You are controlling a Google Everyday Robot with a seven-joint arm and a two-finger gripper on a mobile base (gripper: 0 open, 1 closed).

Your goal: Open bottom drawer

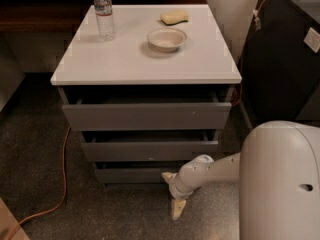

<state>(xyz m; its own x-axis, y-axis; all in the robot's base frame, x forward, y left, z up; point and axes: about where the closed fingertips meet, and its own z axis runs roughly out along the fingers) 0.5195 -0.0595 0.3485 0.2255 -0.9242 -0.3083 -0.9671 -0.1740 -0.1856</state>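
Down near the floor, at the right end of the bottom drawer (135,175), lowest and narrowest-looking of three under the white worktop (145,66): the hand (171,194), released, spread wide, grasping nothing, its upper tip just beside the front's lower right corner. Likely to slip, given a flat, smooth, handleless grey front with only a thin edge to catch. Might hook the middle drawer (150,150) instead, jutting just above with a dark gap over it, as with the broad top drawer (145,116). Pulling from one end could skew the tray and jam it. Could also scrape the lower tip on the coarse speckled floor (125,214), or snag the orange cable (63,184) trailing at the left. Any hard tug may rock the cabinet and tip the tall clear plastic water bottle (104,11); less risk for the shallow round pale bowl (167,38) and the soft yellow sponge (174,17).
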